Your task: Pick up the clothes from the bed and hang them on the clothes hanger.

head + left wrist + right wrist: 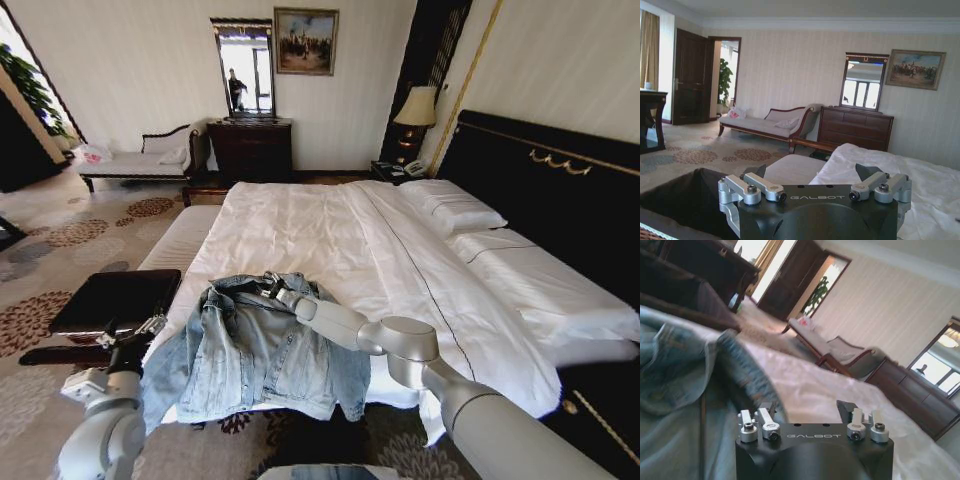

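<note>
The clothes, a faded light-blue denim jacket (250, 350), lie spread at the foot corner of the bed (330, 230), partly hanging over its edge. My right gripper (268, 287) reaches across from the right and is moving quickly at the jacket's collar. In the right wrist view this gripper (807, 409) is open, with denim (685, 390) bunched against one finger and white quilt beyond. My left gripper (135, 335) is raised beside the bed's foot, left of the jacket. It is open (813, 172) with nothing between its fingers. The clothes hanger is out of view.
A black flat-topped stand (115, 298) sits just left of the jacket, close to my left arm. A white-cushioned bench (180, 238) runs along the bed's left side. A chaise (140, 160), a dark dresser (250, 148) and a lamp (418, 105) line the far wall. Patterned carpet (60, 240) lies open to the left.
</note>
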Tool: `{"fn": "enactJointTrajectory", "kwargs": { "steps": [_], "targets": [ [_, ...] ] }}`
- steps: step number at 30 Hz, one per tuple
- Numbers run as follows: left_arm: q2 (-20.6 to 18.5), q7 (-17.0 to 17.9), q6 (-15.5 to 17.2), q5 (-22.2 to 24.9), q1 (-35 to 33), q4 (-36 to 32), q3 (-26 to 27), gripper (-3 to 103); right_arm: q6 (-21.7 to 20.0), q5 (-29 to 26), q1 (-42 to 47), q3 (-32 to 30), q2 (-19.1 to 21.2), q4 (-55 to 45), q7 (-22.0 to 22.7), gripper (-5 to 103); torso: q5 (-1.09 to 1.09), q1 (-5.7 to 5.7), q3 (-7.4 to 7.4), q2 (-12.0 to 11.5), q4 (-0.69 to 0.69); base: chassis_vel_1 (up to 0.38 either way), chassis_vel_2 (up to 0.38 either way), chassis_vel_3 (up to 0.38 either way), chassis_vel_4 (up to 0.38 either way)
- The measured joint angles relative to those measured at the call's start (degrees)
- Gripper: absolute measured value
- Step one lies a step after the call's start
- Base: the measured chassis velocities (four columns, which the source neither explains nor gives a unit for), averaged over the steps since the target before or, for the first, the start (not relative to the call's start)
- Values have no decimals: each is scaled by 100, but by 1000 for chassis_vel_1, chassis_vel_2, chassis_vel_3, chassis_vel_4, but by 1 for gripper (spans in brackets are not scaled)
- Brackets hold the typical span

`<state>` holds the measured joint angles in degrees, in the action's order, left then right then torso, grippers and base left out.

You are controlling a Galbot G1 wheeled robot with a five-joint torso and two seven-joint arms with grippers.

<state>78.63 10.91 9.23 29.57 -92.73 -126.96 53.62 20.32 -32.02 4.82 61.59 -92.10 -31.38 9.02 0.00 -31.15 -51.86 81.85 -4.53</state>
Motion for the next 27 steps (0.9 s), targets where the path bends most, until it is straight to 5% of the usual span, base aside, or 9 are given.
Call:
{"fn": "enactJointTrajectory", "kwargs": {
  "steps": [5,8,13,20,27],
  "targets": [
    [-359,40,188,551,293,404,34,100,-80,-444,-168,-127,40,-956,467,84,1,-1,0,0,3,0,0,0,0],
    [-838,193,496,1349,686,688,40,100,-310,-1295,-254,-129,539,-2201,1204,98,-2,0,0,0,8,0,0,0,0],
    [-1420,220,836,2294,1310,1125,-142,100,-712,-2248,-262,-164,1368,-3835,2165,100,2,0,0,0,-3,0,0,0,0],
    [-1202,-54,752,3297,1414,1080,-318,100,-1030,-3153,53,-229,2025,-4870,2631,100,-1,-2,0,0,1,0,0,0,0],
    [-977,-419,441,3570,1286,711,-310,100,-1174,-3091,307,-133,2184,-4935,2812,100,2,1,0,0,-1,0,0,0,0]
  ]
}}
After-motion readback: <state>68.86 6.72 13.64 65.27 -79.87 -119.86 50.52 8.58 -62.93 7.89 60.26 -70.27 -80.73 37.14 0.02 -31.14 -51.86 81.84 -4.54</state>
